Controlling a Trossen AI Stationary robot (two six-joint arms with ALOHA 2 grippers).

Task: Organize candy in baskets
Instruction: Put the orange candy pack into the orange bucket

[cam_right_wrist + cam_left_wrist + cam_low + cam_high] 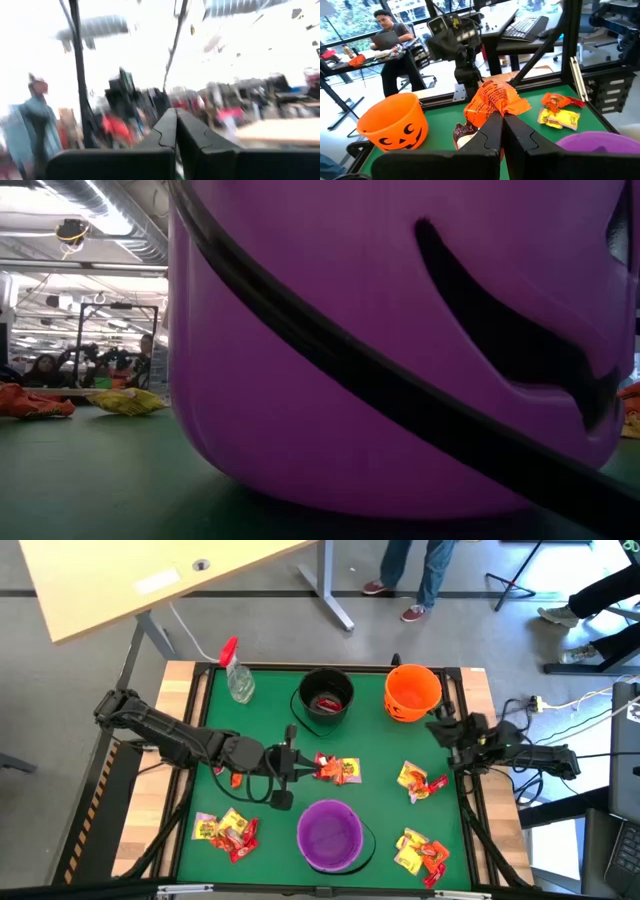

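Orange-red candy packet (pixel 492 102) between left gripper (pixel 501 131) fingers (pixel 487 132), pinched.

Even overhead light — right wrist view overexposed, motion-blurred.

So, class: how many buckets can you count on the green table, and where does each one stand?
3. The black bucket stands at the far middle, the orange bucket beside it toward the right arm's side, and the purple bucket at the near middle. None seems hidden.

The left gripper (pixel 501 117) is pinched shut on an orange-red candy packet (pixel 492 102) held above the green mat. The orange bucket (pixel 395 121) sits beside it, yellow packets (pixel 560 114) opposite.
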